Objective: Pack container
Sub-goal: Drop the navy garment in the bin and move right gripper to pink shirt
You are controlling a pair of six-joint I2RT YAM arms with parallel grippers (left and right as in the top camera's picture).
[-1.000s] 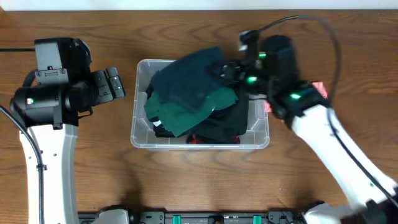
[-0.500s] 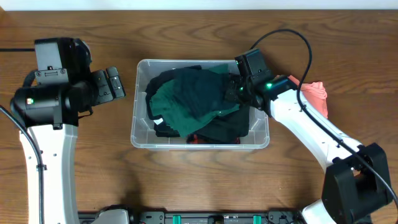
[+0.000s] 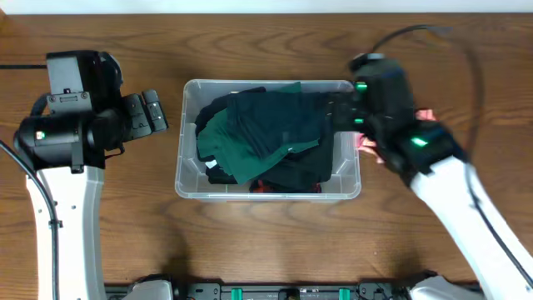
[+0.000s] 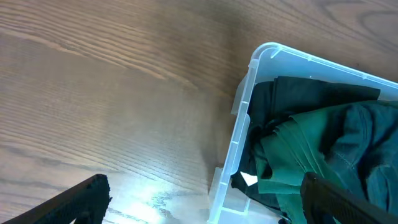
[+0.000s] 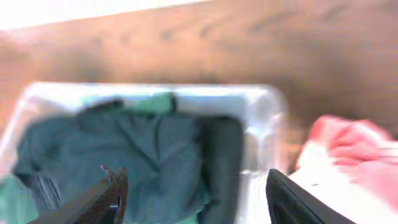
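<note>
The clear container stands mid-table, piled with clothes: a dark teal garment on top, a green garment under it and black cloth below. My right gripper hovers blurred over the container's right end. In the right wrist view its jaws are open and hold nothing, above the teal garment and the container's rim. My left gripper is open, left of the container. In the left wrist view it spans the container's wall, with the green garment inside.
A pink garment lies on the wooden table just right of the container, mostly hidden under my right arm in the overhead view, where it shows as a pink patch. Bare wood surrounds the container on the other sides.
My right gripper has opened and let go of the dark teal garment, which now rests in the container. The right arm has drawn back to the right. The left arm is unchanged.
</note>
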